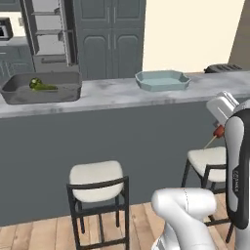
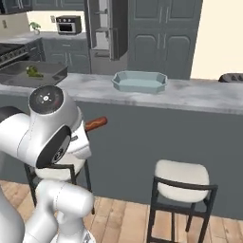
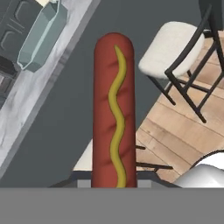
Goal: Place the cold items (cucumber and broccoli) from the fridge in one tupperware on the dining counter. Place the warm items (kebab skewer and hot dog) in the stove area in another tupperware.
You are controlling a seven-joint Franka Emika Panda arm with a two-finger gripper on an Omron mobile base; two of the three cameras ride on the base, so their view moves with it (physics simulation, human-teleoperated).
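My gripper point(image 3: 114, 183) is shut on the kebab skewer point(image 3: 113, 109), a red sausage with a wavy mustard line that stands up the middle of the hand view. It hangs in the air in front of the dining counter point(image 1: 117, 95), below its top; its end pokes out past my arm point(image 2: 96, 124). On the counter stands an empty pale blue tupperware point(image 1: 162, 80) point(image 2: 140, 80) point(image 3: 41, 35). Further left, a dark grey tupperware point(image 1: 68, 90) point(image 2: 52, 71) holds green vegetables point(image 1: 41, 86) point(image 2: 32, 71), apparently the cucumber and broccoli. The hot dog is out of view.
Two cream-seated stools point(image 1: 97, 183) point(image 1: 210, 161) stand against the counter's dark front, over a wooden floor. A dark toaster point(image 1: 222, 68) sits at the counter's right end. Behind are grey cabinets and the fridge with its door open point(image 1: 49, 29).
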